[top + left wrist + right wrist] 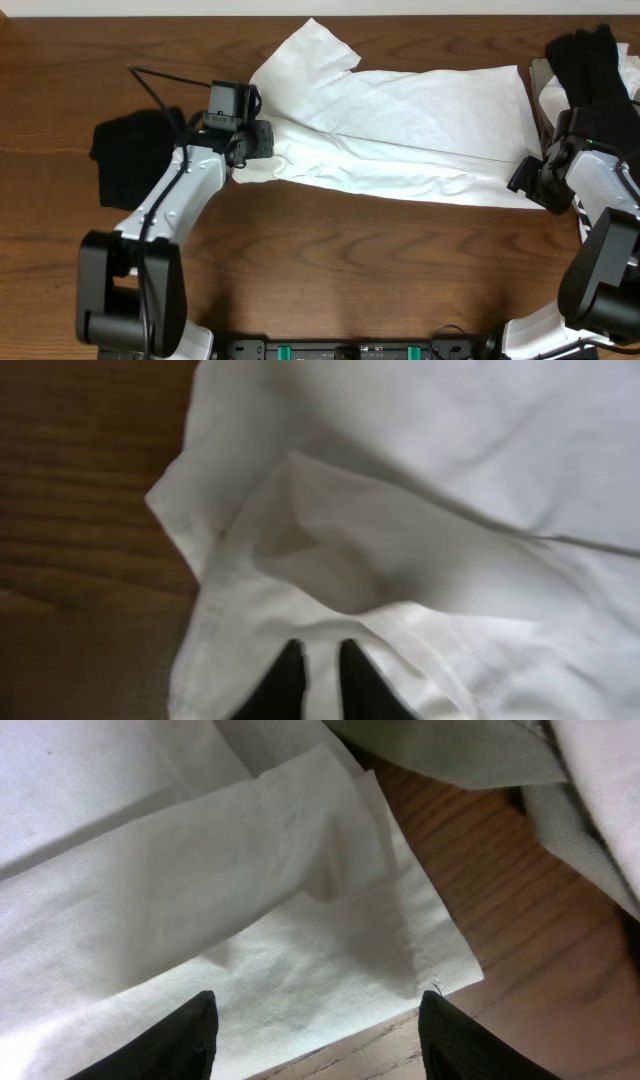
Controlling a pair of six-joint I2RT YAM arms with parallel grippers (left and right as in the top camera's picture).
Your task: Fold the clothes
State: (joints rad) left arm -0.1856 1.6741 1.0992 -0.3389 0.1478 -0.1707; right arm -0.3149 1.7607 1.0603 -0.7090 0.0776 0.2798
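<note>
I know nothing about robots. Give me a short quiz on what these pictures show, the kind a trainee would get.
1. The right gripper, over a corner of the T-shirt, is:
A. open
B. shut on cloth
C. out of view
2. True or false: a black garment lies on the table beside the left arm.
3. Fill in: the left gripper pinches a fold of the ___ T-shirt.

Key: 1 A; 2 true; 3 white.
</note>
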